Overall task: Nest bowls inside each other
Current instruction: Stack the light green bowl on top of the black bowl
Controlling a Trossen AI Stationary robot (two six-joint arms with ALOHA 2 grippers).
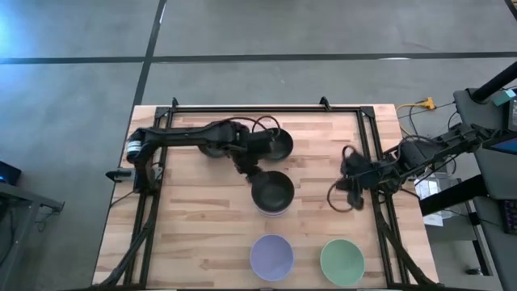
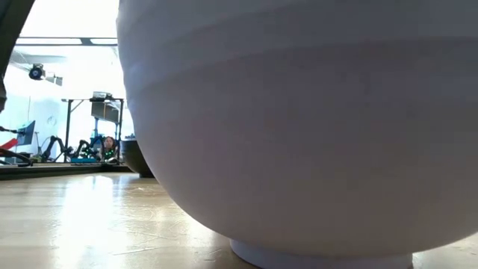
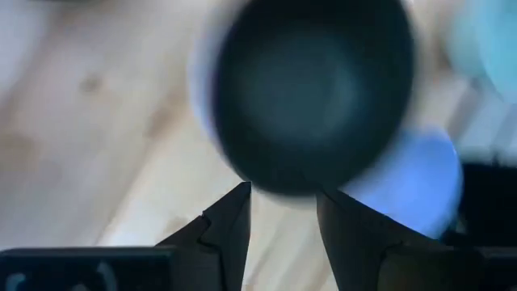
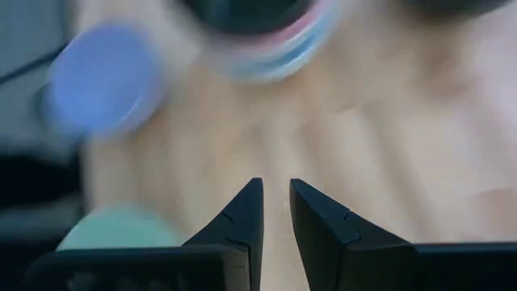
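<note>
A black bowl (image 1: 272, 191) sits on top of a stack at the table's middle. The stack's white, pink and blue rims (image 1: 272, 212) show under it. My left gripper (image 1: 257, 171) hovers open at this bowl's far-left rim (image 3: 279, 182), and I cannot tell whether it touches. A second black bowl (image 1: 279, 144) stands on the table beyond the left arm. The lavender bowl (image 1: 271, 257) and the green bowl (image 1: 342, 262) rest alone near the near edge. My right gripper (image 1: 349, 171) moves over the table's right side, its fingers (image 4: 275, 194) narrowly apart and holding nothing.
A black metal frame (image 1: 266, 107) borders the wooden table on its far, left and right sides. Bare wood lies left of the stack and between the stack and the right arm. In the low view the lavender bowl (image 2: 299, 127) fills most of the picture.
</note>
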